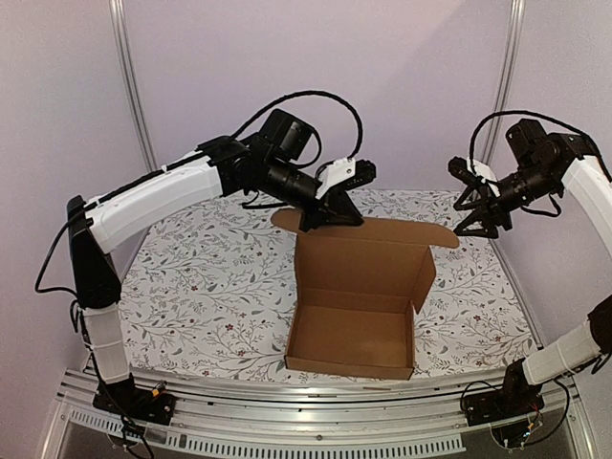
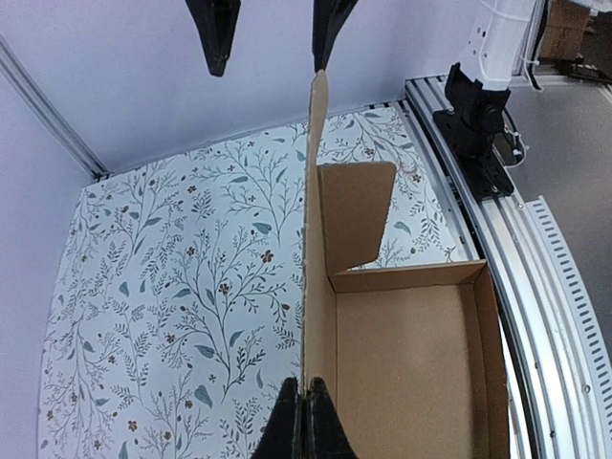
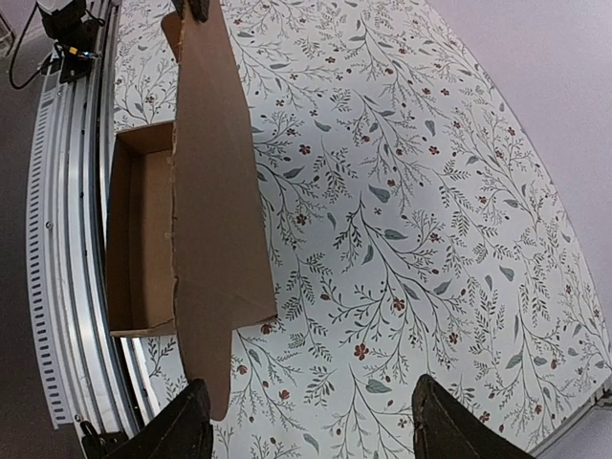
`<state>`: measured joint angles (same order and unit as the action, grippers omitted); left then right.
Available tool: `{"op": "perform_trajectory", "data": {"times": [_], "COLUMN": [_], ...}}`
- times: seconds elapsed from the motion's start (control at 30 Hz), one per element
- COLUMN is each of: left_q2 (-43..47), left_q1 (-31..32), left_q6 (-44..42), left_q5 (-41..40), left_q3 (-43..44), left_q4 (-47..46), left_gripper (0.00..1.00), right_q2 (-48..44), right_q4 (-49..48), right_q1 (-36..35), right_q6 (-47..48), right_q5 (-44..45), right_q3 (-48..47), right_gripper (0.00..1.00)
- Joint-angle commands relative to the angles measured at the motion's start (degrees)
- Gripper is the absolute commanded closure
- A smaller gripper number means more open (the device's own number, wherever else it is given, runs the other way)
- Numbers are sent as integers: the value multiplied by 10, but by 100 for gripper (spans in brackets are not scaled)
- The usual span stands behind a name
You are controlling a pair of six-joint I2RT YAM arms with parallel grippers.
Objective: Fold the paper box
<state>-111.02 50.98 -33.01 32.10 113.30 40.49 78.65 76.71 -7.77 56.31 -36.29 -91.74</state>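
**Pinching the lid's top edge, other claw wide open at the far end**

My left claw point(image 2: 306, 413) is clamped tight on the top edge of the upright lid point(image 1: 368, 260), with cardboard squeezed between both fingers and no gap showing. Straight out from that pinch, the edge runs toward my right claw point(image 3: 308, 432), which hangs with its jaws spread wide. The lid's rounded end tab point(image 1: 446, 234) pokes in between those fingers, close to one of them. Touching or not? I cannot tell.

Below my left claw, the paper box point(image 1: 352, 330) sits on the flowered tablecloth point(image 1: 201, 287). Its tray is already formed, walls up, and the lid rises from the wall nearest my pinch. A side flap point(image 2: 356, 215) juts forward from the lid, down toward the right claw's side.

Now the risks, as I judge them. I'm holding near one corner only, so pushing the lid down from here could twist it and crease the board off its fold line. Nothing holds the tray, so a hard swing may drag or tip it across the cloth. That side flap has to tuck inside the tray wall, and if it lands outside, the lid jams. And if my right claw closes off-centre, it could bend the end tab instead of catching it.
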Motion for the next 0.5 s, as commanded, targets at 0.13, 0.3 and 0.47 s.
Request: {"op": "perform_trajectory", "data": {"times": [0.13,0.3,0.47], "left_q2": [18,17,16], "left_q1": [-8,-11,-14], "left_q6": [23,35,42], "left_q5": [-13,-25,-17], "left_q3": [-32,-33,-34], "left_q4": [-42,-54,-57], "left_gripper": [100,100,100], "right_q2": [-15,-15,-14], "right_q4": [102,109,120], "right_q1": [-52,-68,-70], "right_q6": [-19,-21,-10], "right_q5": [-17,-33,-66], "right_q3": [27,34,35], "right_gripper": [29,26,25]}}
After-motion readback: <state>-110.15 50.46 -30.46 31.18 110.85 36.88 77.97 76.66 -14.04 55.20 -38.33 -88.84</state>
